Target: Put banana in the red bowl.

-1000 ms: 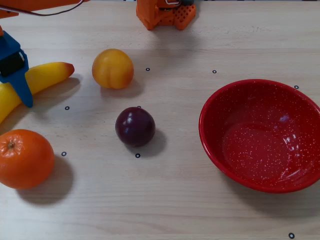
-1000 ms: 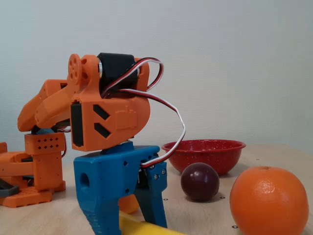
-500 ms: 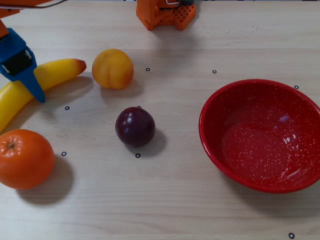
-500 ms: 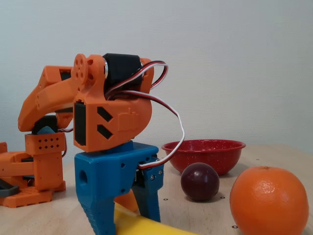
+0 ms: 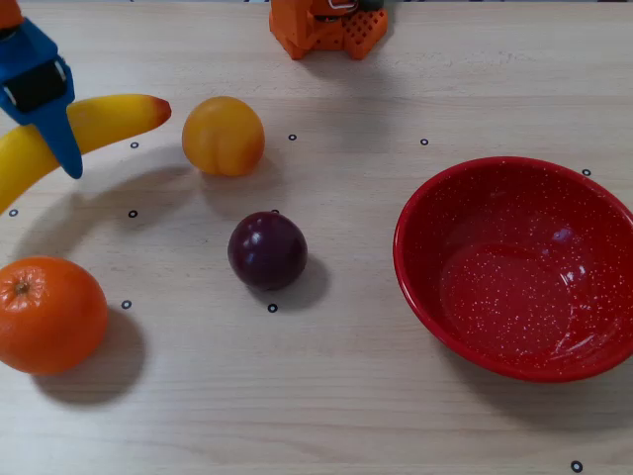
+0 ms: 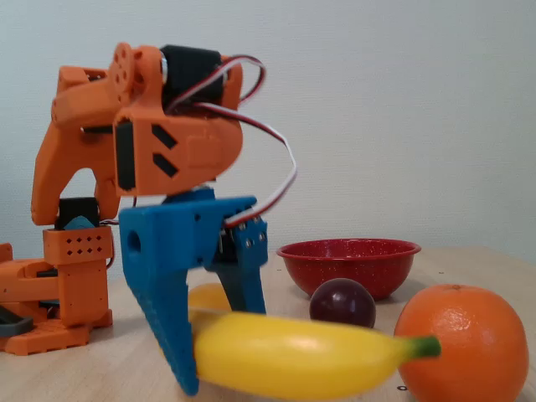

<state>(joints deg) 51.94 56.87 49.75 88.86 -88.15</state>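
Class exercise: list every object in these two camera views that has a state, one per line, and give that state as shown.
banana: clamped in the gripper, lifted off the table
gripper: shut on the banana
red bowl: upright, empty
orange: resting on the table
plum: resting on the table
peach: resting on the table

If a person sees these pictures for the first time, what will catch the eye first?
Most likely the blue gripper closed on the yellow banana, which hangs above the table at the front of the fixed view. Next comes the large red bowl at the right of the overhead view, with no fruit in it. The orange at lower left is also bright.
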